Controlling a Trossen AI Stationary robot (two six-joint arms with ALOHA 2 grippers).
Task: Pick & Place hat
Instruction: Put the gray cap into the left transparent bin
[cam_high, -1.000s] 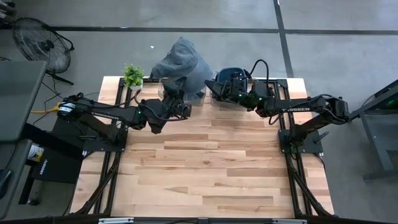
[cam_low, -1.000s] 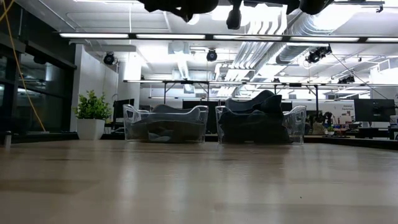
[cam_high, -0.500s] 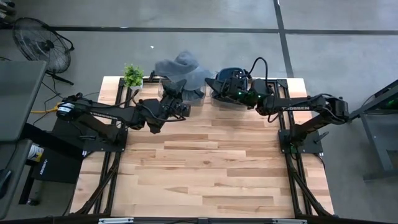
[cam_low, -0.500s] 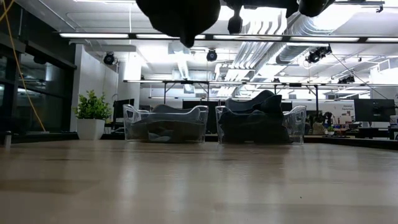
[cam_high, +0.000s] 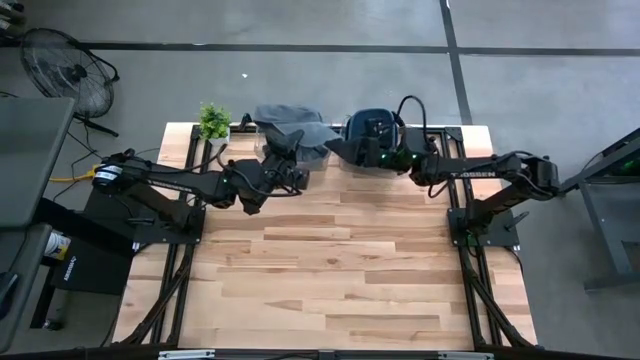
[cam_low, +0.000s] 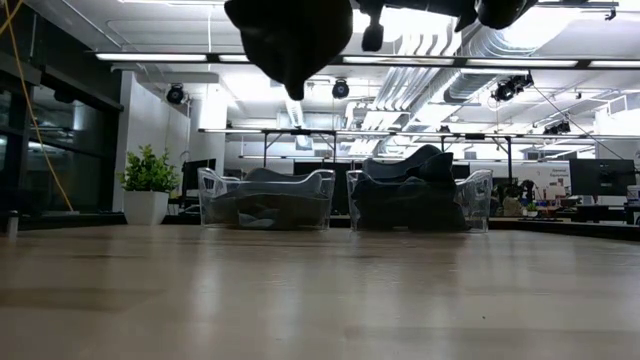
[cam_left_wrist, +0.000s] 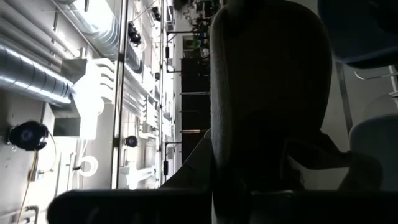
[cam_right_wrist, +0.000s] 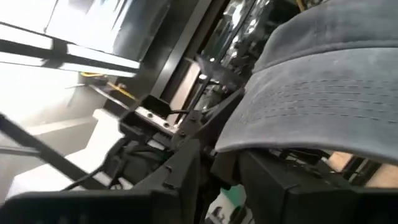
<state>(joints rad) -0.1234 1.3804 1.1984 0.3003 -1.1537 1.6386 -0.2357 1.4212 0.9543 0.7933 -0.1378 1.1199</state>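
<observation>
A grey hat (cam_high: 290, 122) hangs in the air over the table's far edge, above the left clear bin (cam_low: 265, 200). In the low view it shows as a dark mass (cam_low: 290, 35) at the top. My left gripper (cam_high: 284, 158) is shut on its near side. The right wrist view shows the hat's stitched brim (cam_right_wrist: 323, 106), which points toward my right gripper (cam_high: 343, 150), close beside it. Whether that gripper touches the brim I cannot tell. The right bin (cam_high: 372, 128) holds dark blue hats. My left gripper is shut on the hat's near side (cam_left_wrist: 249, 177), coming from the table's near side and slanting up. The hat rises past the fingers in the left wrist view, lifted clear of the table and bins. Which part of the hat it has stays hidden by the hat itself.
Two clear bins stand side by side at the far edge, the left one with grey hats, the right one (cam_low: 420, 200) with dark hats. A potted plant (cam_high: 213, 120) stands at the far left corner. The bare wooden tabletop (cam_high: 330, 270) stretches to the near edge.
The grey hat, bunched up high a second ago, has sunk lower and spread flatter over the left bin, its brim now pointing toward the right arm. In the low view its dark mass has come down into the picture. Both arms have stayed nearly in place.
</observation>
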